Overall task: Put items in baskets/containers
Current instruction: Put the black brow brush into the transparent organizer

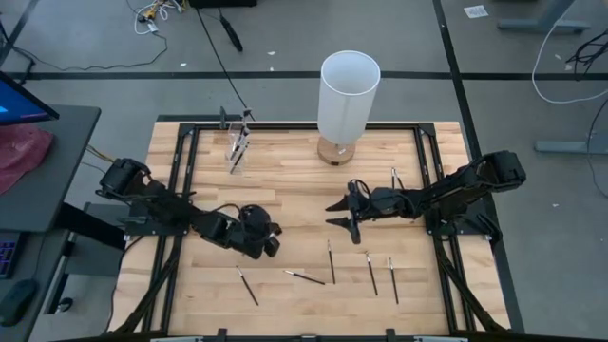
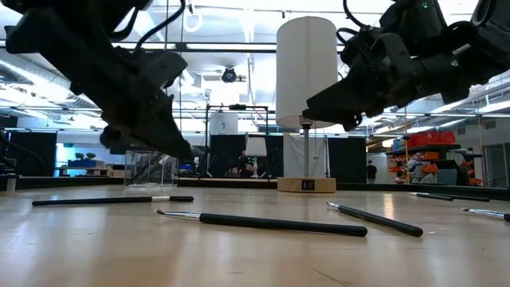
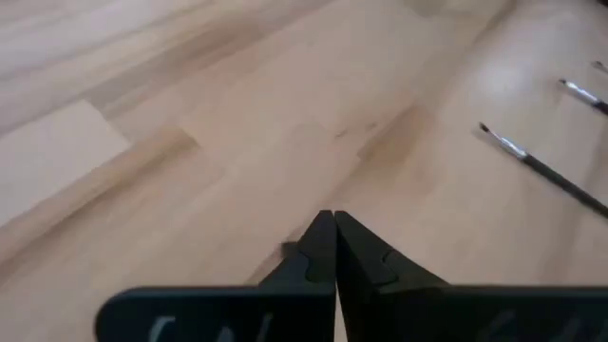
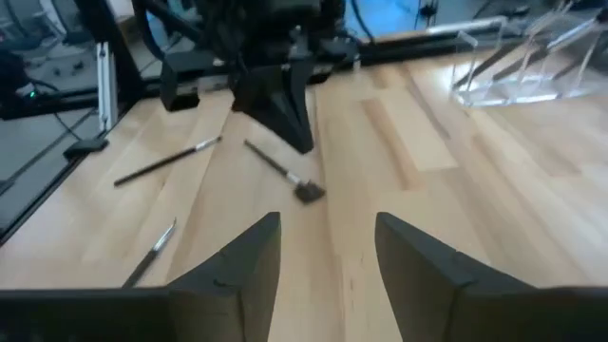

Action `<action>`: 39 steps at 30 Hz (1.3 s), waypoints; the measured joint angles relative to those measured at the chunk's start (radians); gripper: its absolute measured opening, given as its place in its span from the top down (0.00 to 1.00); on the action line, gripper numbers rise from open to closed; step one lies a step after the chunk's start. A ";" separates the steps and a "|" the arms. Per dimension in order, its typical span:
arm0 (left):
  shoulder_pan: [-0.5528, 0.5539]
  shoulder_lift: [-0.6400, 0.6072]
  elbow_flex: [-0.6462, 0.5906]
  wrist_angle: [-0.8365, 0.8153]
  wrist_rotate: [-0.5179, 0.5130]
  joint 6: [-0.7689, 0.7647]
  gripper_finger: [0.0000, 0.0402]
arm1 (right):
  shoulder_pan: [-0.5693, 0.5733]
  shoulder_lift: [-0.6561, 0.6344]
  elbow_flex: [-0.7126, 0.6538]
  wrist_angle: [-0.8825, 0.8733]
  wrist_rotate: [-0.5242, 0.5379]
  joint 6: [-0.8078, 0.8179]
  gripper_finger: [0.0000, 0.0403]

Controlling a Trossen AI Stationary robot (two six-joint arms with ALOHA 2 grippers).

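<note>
Brushes [image 1: 331, 260] are lying scattered on the near half of the counter [image 1: 294, 190]; the clear cup [image 1: 237, 144] is standing at the far left with brushes in it. Left gripper [image 1: 270, 243] jaws are pressing together, holding nothing. Right gripper [image 1: 342, 214] jaws are standing apart, empty.

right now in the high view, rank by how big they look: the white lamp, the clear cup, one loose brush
1. white lamp, clearly largest
2. clear cup
3. loose brush, thinnest by far, though about as long as the cup looks, so their order is unsure
</note>
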 joint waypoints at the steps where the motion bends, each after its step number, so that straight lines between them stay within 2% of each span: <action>1: 0.003 0.000 0.000 0.003 -0.003 0.017 0.99 | 0.000 0.000 0.000 -0.006 -0.001 0.007 0.56; 5: -0.006 -0.001 0.000 0.007 0.008 0.101 0.97 | 0.000 0.000 0.000 -0.014 0.000 0.015 0.56; 10: -0.067 -0.001 0.000 0.004 0.016 0.158 0.80 | 0.000 0.000 0.000 -0.007 0.005 0.007 0.56; 15: -0.146 0.006 -0.024 -0.003 -0.095 0.094 0.58 | 0.000 0.000 0.000 -0.004 0.057 0.001 0.56; 19: -0.193 0.009 -0.072 -0.001 -0.163 0.072 0.52 | -0.001 0.000 0.000 0.013 0.081 -0.011 0.56; 26: -0.213 0.100 -0.104 0.041 -0.094 0.052 0.60 | -0.001 0.000 0.000 0.032 0.082 -0.011 0.56; 30: -0.215 0.168 -0.101 0.071 -0.107 0.043 0.67 | -0.001 0.000 0.000 0.039 0.083 -0.011 0.56; 33: -0.214 0.206 -0.097 0.075 -0.102 0.002 0.76 | -0.001 0.000 0.000 0.055 0.083 -0.009 0.56; 36: -0.223 0.229 -0.097 0.090 -0.102 -0.032 0.92 | -0.001 0.001 0.000 0.075 0.083 -0.008 0.56; 39: -0.238 0.233 -0.098 0.088 -0.116 -0.051 0.96 | -0.001 0.001 0.000 0.086 0.083 -0.011 0.56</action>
